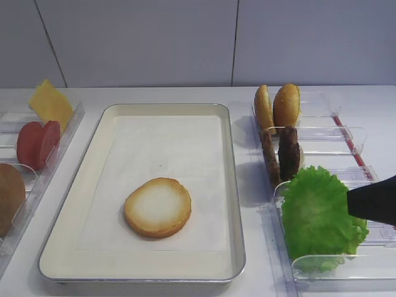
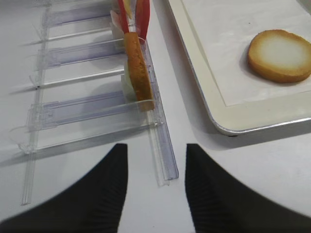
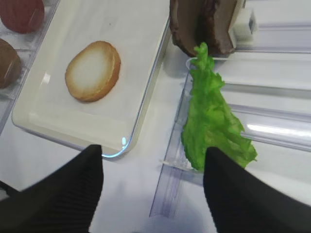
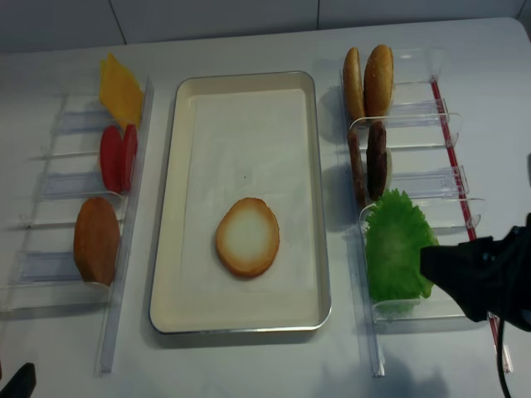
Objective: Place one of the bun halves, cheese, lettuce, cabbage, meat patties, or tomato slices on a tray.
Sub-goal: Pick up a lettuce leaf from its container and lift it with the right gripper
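A bun half [image 1: 158, 207] lies cut face up on the tray [image 1: 232, 185]. The lettuce [image 1: 318, 213] stands in the near slot of the right rack, with two meat patties [image 1: 288, 153] and two more bun halves [image 1: 278, 106] behind it. My right gripper [image 3: 154, 150] is open and empty, and its right finger [image 3: 233, 184] is just by the lettuce [image 3: 211, 119]. In the left rack are the cheese [image 1: 49, 102], tomato slices [image 1: 37, 143] and another bun half [image 1: 9, 197]. My left gripper [image 2: 155, 148] is open over the table near that rack's end. The cabbage is out of view.
Clear plastic racks flank the tray: the right rack [image 4: 452, 141] and the left rack [image 4: 58, 186]. A strip of bare table [image 3: 141, 194] lies between the tray's near corner and the right rack. A grey wall [image 1: 185, 37] closes the back.
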Action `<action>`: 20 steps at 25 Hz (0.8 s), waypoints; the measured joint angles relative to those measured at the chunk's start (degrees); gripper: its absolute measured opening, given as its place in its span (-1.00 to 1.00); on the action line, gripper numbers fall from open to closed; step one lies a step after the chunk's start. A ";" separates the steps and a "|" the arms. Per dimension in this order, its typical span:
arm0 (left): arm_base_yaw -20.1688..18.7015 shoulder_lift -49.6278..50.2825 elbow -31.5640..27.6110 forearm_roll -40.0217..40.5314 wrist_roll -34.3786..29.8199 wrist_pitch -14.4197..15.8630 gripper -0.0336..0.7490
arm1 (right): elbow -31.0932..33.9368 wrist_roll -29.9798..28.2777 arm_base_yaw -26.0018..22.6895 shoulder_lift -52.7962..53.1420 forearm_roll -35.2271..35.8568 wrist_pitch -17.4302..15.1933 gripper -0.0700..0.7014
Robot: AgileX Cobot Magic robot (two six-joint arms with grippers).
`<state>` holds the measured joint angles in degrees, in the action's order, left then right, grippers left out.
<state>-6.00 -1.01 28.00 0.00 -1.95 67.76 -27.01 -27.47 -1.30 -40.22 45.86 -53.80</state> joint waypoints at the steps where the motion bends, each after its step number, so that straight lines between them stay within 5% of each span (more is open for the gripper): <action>1: 0.00 0.00 0.00 0.00 0.00 0.00 -0.16 | 0.00 -0.45 0.00 -1.64 0.15 0.00 0.33; 20: 0.00 0.00 0.00 0.00 0.00 0.00 -0.16 | 0.00 -15.33 0.00 -19.05 9.76 4.31 0.33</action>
<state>-6.00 -1.01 28.00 0.00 -1.95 67.76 -27.01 -42.80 -1.30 -59.26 55.62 -49.48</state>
